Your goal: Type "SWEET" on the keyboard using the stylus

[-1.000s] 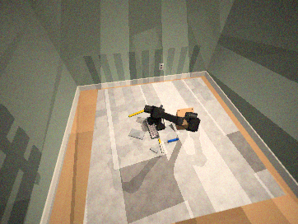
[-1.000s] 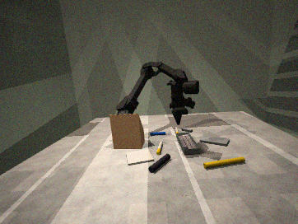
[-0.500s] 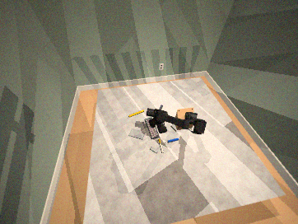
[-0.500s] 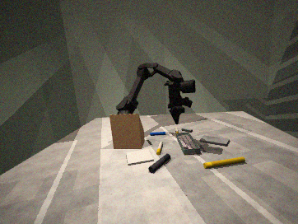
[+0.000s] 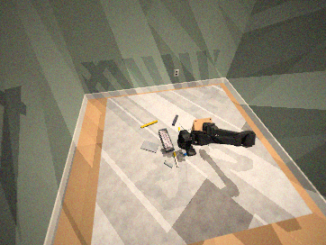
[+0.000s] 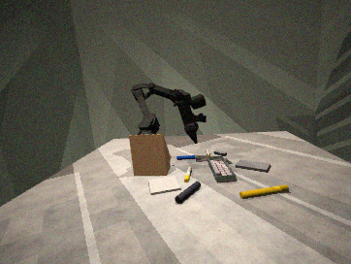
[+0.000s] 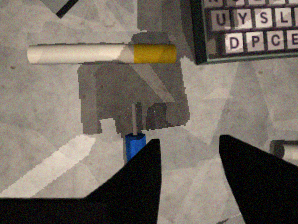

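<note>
My gripper (image 7: 189, 145) is partly open, holding nothing. The blue-barrelled stylus with a thin grey tip (image 7: 134, 142) lies just beside my left finger, not between the jaws. I should shift left, centre over the barrel, then descend. The grey keyboard with white lettered keys (image 7: 250, 30) sits ahead.

Top view: high, far back, angled down over whole desk (image 5: 135, 198). Exterior: low at desk level, mid-distance, facing arm (image 6: 167, 104) across clutter. Wrist: close, straight down past gripper (image 7: 189, 160), lower frame. Shared by all three: keyboard (image 7: 250, 30), upper right in wrist, centre elsewhere.
</note>
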Motion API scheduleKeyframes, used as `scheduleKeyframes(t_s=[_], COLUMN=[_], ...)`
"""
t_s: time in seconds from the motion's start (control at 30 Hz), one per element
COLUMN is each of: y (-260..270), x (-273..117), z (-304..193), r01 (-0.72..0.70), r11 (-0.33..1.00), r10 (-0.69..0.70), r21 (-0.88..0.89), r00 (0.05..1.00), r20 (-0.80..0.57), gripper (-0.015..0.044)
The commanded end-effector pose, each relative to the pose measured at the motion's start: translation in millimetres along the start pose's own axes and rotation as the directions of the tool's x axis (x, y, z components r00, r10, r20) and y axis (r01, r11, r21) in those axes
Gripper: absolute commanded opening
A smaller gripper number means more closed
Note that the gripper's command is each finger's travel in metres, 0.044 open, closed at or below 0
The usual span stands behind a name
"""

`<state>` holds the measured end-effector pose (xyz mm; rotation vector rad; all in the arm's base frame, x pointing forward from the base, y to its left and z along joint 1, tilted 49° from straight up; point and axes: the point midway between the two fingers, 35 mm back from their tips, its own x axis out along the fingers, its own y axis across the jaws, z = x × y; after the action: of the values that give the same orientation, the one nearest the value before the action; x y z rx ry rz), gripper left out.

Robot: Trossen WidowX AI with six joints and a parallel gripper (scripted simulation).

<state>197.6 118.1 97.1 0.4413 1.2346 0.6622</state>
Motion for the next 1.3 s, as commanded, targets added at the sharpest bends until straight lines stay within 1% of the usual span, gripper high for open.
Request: scheduleKeyframes(t_s=[0.0, 0.33, 1.27], y=[11.0, 25.6, 29.7], x=[0.3, 7.8, 25.9], z=[-19.1, -50.6, -54.2], r01=[-0.013, -0.147, -0.152], r11=[1.000, 0.987, 0.987], r10=[0.011, 0.127, 0.131], r21=[0.023, 0.059, 0.059], r00=[0.996, 0.957, 0.955], r20=[0.084, 0.261, 0.265], gripper=[0.0150, 0.0150, 0.0150])
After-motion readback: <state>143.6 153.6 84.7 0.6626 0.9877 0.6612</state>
